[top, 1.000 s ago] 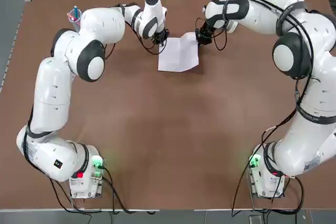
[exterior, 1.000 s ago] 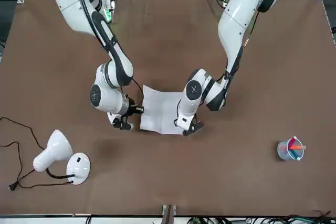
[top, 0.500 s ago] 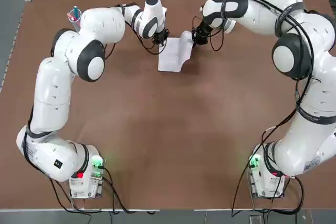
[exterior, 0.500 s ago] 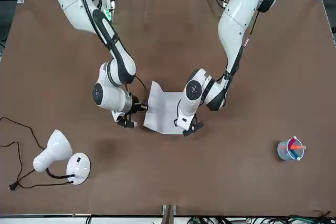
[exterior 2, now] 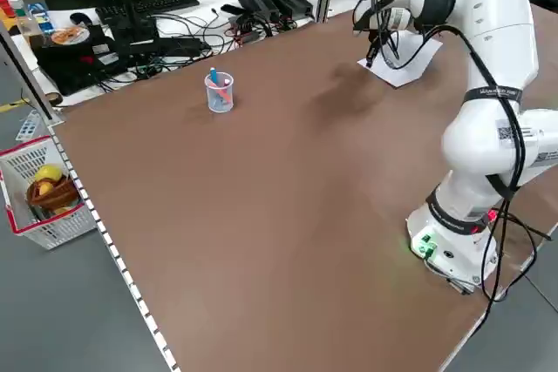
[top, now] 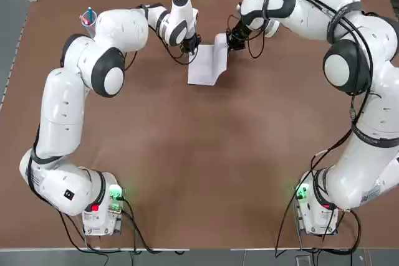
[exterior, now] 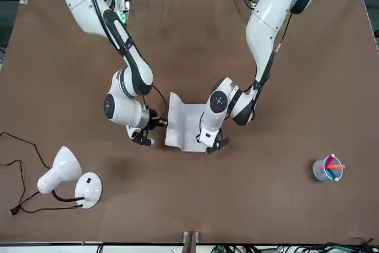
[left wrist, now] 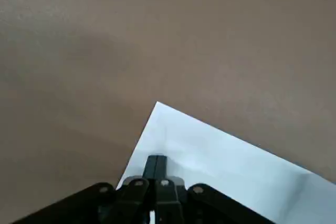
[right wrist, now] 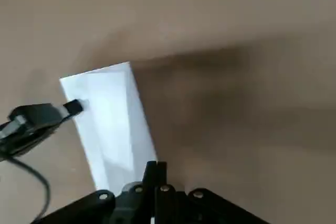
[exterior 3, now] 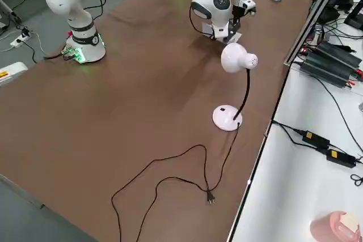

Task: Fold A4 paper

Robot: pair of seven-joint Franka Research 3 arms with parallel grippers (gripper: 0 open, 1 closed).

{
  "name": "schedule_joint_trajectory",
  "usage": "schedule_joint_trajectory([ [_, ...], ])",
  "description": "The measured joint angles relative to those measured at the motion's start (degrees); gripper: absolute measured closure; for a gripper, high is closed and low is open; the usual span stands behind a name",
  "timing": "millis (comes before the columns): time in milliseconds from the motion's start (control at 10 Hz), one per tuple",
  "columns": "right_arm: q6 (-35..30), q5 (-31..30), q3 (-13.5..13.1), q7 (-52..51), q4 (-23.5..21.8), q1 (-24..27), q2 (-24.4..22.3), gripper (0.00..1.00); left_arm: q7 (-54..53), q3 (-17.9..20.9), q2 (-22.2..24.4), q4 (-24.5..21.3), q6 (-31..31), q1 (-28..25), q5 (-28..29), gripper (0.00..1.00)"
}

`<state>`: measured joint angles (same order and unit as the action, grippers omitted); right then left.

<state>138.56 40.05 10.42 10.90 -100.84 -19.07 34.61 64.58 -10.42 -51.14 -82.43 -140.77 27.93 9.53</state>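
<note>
The paper point(top: 208, 65) lies in the upper middle of the top view, on the far part of the brown worktop point(top: 199, 154) between the two arms. Its left part rests flat; its right edge is lifted and curled over toward the left, so from above the sheet looks like a narrow strip. In the front view the paper point(exterior: 182, 125) sits just below the centre of the frame, its left edge raised.

The left gripper point(top: 191, 44) presses down on the sheet's upper left corner in the top view, its fingers pressed together with nothing between them; its wrist view shows the closed tips point(left wrist: 156, 162) resting on the white corner. The right gripper point(top: 232, 40) is at the upper right corner of the sheet, pinching the lifted edge, and its wrist view shows the paper point(right wrist: 110, 119) running up to its closed fingers.

A cup of pens point(top: 88, 18) stands at the upper left of the top view, well apart from the sheet. A white desk lamp point(exterior: 68, 177) with a trailing cord sits at the lower left of the front view.
</note>
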Motion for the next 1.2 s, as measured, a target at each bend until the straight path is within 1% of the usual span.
schedule_joint_trajectory([
  [700, 0.22, 3.27, 1.96, 0.02, 0.64, -0.51, 0.00, 0.97, 0.00, 0.00, 0.00, -0.01, -0.02, 0.00, 0.01, 0.99],
  [1000, 2.66, 5.28, 2.11, 0.01, 0.73, -2.78, 0.50, 0.97, 0.00, 0.00, 0.00, -0.01, -0.02, 0.00, 0.02, 0.99],
  [1200, 5.40, 6.61, 2.10, 0.03, 1.73, -5.12, 1.40, 0.97, 0.00, 0.00, 0.00, -0.01, -0.03, 0.00, 0.02, 0.99],
])
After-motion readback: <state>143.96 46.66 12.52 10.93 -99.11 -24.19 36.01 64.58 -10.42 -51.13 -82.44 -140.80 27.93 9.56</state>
